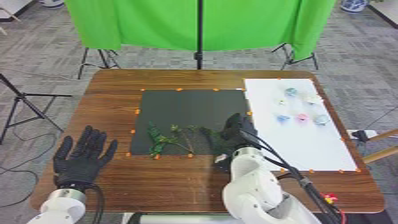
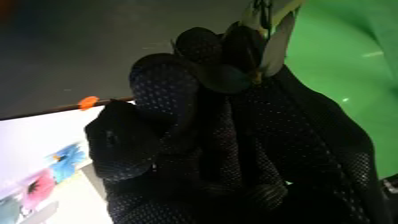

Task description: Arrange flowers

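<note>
Free way at centre
I could pass over the upper half of the dark mat. Green stems obstruct lower centre, just left of my right fingers; flower heads block the upper part of the white sheet, at right.

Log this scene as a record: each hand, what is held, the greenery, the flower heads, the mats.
right hand: fingers closed on a green leafy stem
left hand: open, left of the black rectangular mat
greenery: more green leafy sprigs on the black mat
flower heads: pink, blue and others, on the white rectangular mat
mats: black left, white right
</note>
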